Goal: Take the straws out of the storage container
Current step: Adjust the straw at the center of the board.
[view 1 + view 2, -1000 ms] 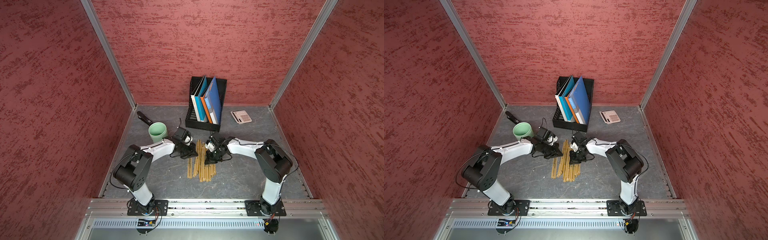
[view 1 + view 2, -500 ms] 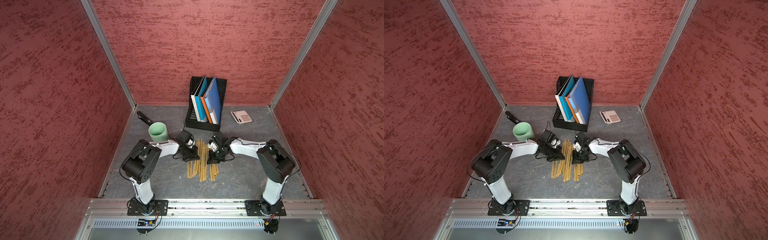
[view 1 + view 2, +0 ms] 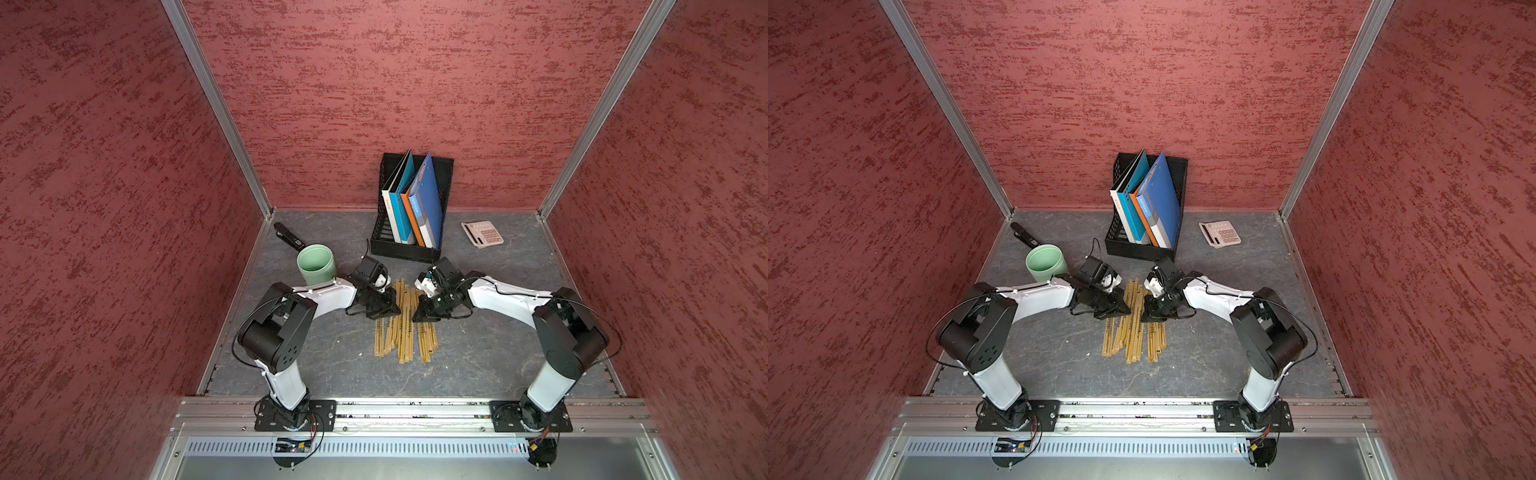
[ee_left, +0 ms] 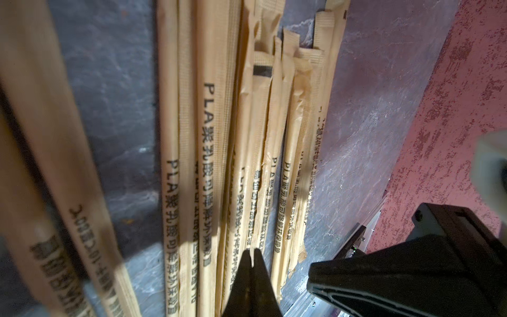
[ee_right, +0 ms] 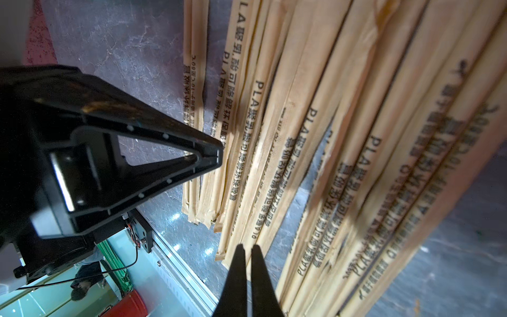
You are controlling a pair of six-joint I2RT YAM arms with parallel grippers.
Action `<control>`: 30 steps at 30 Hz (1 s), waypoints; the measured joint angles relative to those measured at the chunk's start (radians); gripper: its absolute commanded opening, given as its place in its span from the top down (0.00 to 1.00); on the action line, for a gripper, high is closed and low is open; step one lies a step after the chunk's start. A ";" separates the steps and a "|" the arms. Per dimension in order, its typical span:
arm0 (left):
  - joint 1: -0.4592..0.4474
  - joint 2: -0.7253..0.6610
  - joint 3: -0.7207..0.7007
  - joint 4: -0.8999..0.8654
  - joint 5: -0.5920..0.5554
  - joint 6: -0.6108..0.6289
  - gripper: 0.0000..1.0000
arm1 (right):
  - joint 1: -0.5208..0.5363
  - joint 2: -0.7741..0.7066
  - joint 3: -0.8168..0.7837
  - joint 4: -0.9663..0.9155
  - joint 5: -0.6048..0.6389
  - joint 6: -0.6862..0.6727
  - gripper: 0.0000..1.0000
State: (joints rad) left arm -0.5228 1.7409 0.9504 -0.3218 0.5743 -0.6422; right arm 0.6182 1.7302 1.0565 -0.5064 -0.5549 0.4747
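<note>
The straws [image 3: 405, 332] [image 3: 1133, 336] lie in a loose bundle on the grey floor, tan paper sleeves with dark print. They fill both wrist views [image 4: 211, 164] [image 5: 329, 137]. The storage container [image 3: 316, 264] [image 3: 1045, 262], a mint-green cup, stands upright to the left behind my left arm, and no straw shows in it. My left gripper [image 3: 397, 309] [image 4: 251, 251] is shut, its tip at the bundle's left edge. My right gripper [image 3: 415, 318] [image 5: 246, 247] is shut, its tip at the bundle's right edge. Neither holds a straw. The two tips face each other across the straws.
A black mesh file holder [image 3: 403, 251] with coloured folders stands just behind the grippers. A pink calculator [image 3: 482, 234] lies at the back right and a black tool [image 3: 289, 237] behind the cup. Red walls enclose three sides, and a metal rail [image 3: 415, 409] runs along the front.
My left gripper has moved slightly right, at the bundle's edge, and its elbow has swung in. My right gripper shifted slightly right and farther back. Both stayed shut.
</note>
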 measured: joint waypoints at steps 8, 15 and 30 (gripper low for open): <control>0.000 0.023 0.002 0.003 0.000 0.000 1.00 | -0.013 0.021 -0.003 0.007 -0.002 -0.004 1.00; 0.003 0.058 0.011 0.008 0.000 0.000 1.00 | -0.039 0.082 -0.037 0.028 -0.014 -0.005 1.00; 0.023 0.091 0.027 0.016 -0.002 0.003 1.00 | -0.047 0.138 -0.020 0.064 -0.085 -0.015 1.00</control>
State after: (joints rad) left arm -0.4995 1.8320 0.9779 -0.3054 0.5728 -0.6388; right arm 0.5713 1.8687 1.0367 -0.4423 -0.6395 0.4595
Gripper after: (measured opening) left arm 0.045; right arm 0.048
